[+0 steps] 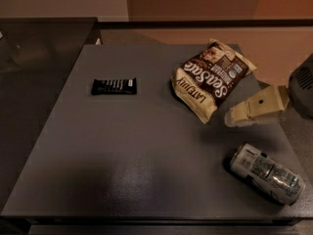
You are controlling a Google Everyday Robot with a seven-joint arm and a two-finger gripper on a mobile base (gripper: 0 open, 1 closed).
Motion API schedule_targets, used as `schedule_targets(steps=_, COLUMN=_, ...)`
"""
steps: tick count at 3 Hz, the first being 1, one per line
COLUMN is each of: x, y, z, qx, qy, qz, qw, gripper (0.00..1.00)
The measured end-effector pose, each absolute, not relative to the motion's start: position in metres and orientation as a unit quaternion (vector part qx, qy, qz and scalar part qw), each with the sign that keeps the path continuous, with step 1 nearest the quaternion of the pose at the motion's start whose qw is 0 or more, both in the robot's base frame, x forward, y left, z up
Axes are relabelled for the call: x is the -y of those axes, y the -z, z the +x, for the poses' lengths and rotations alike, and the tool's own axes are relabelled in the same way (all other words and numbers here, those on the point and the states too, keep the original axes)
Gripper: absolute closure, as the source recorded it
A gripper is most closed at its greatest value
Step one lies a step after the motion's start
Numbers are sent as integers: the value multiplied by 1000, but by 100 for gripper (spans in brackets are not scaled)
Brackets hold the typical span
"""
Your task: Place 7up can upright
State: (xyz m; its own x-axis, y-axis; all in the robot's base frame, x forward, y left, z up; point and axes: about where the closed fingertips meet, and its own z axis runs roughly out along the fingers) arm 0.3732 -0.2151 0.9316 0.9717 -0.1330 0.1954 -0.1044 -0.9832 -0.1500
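The 7up can (266, 173) lies on its side near the front right corner of the dark grey table (127, 151). It is silvery-white with green and dark print, and its top end points to the upper left. My gripper (234, 117) reaches in from the right edge, cream-coloured, with its tip hovering over the table above and a little left of the can, apart from it. It holds nothing that I can see.
A brown-and-cream snack bag (211, 78) lies at the back right, just beyond the gripper's tip. A flat black wrapped bar (114, 86) lies at the left middle. The table's right edge runs close to the can. A darker counter (34, 48) adjoins at the left.
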Motion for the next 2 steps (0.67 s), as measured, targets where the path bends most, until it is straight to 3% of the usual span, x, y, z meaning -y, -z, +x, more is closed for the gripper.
schedule_targets(steps=2, x=226, y=-903, z=341, qx=120, qy=82, qz=-989, qw=-15, gripper=0)
